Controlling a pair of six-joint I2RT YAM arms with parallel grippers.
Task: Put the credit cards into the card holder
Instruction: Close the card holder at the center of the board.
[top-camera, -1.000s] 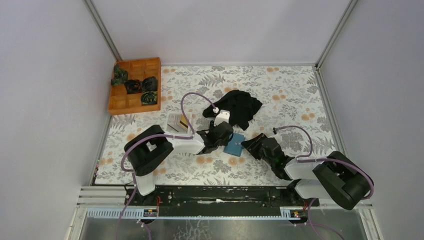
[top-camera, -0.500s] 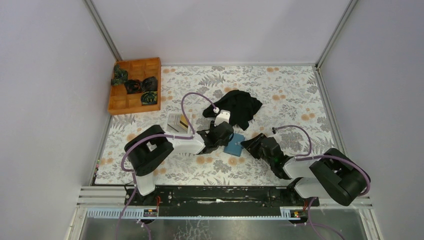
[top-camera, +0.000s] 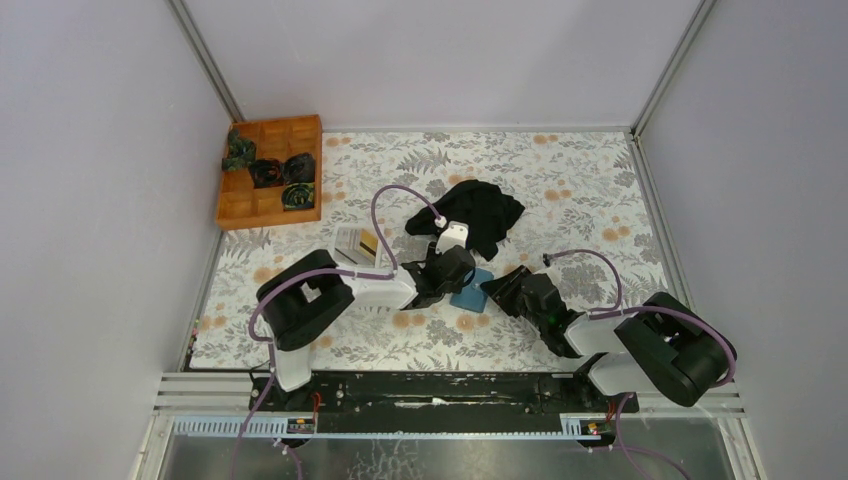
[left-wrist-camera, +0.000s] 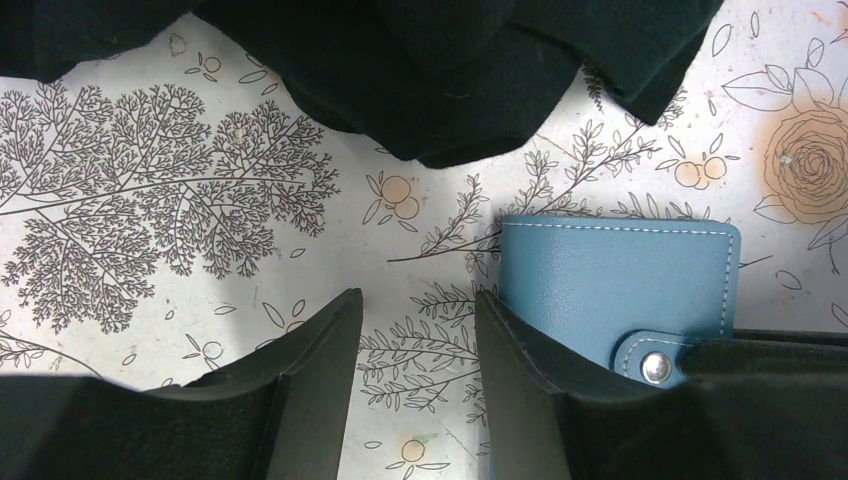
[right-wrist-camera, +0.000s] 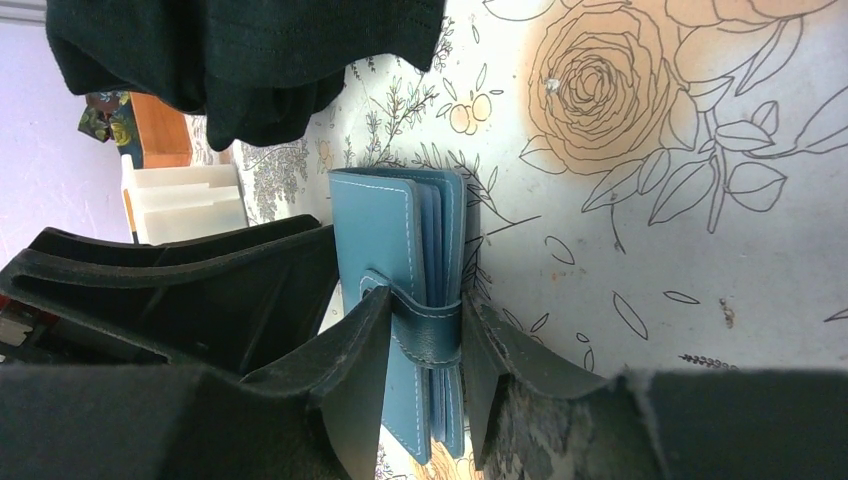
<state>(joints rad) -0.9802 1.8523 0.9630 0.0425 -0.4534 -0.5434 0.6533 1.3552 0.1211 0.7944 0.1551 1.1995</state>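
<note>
The flowered surface was taken up only partly by the two arms, and every place below is given from the card holder, which sat near the middle of it. A black cloth was heaped just beyond the holder. A wooden tray lay well apart from it, to the far left. A white tray was seen nearer the holder on the left, with the credit cards in it, too small to be counted.

The holder was clamped by the right gripper, whose fingers were pressed against both faces at the closed strap. Whether it lay flat or was tipped up could not be told. The left gripper was held partly open with nothing in it, one finger just beside the holder's edge and bare surface showing in the gap.

The holder was judged light, soft-covered and slightly springy. It would best be gripped across the spine edge, so that the snap is left free for opening. The cards were judged thin, stiff and slippery, best taken by an edge.
</note>
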